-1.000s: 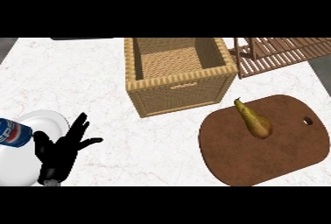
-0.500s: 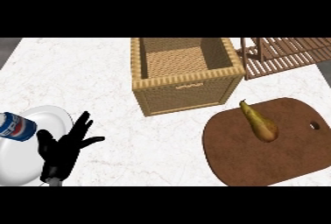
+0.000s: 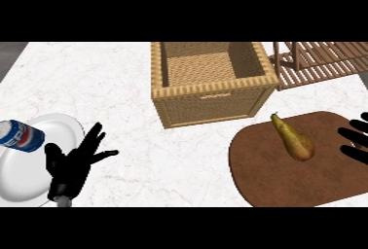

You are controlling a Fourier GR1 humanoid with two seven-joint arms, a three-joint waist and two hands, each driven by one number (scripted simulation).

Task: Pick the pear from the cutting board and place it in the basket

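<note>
A yellow-brown pear [image 3: 293, 138] lies on the dark brown oblong cutting board [image 3: 287, 177] at the right, stem pointing up the view. The woven basket [image 3: 210, 96] stands just above and left of the board, with nothing visible inside. My right hand [image 3: 355, 137] comes in at the right edge, fingers straight and spread, a short way right of the pear and not touching it. My left hand [image 3: 73, 163] rests open at the lower left, fingers up, holding nothing.
A white plate [image 3: 27, 170] sits at the far left with a blue-and-white can [image 3: 19, 135] lying on its upper edge. A wooden slatted rack [image 3: 320, 63] stands at the upper right beside the basket. The counter is white marble.
My right hand has come into view at the right edge, beside the pear. The view has shifted slightly, so basket and board sit a little further right. The left hand stays still.
</note>
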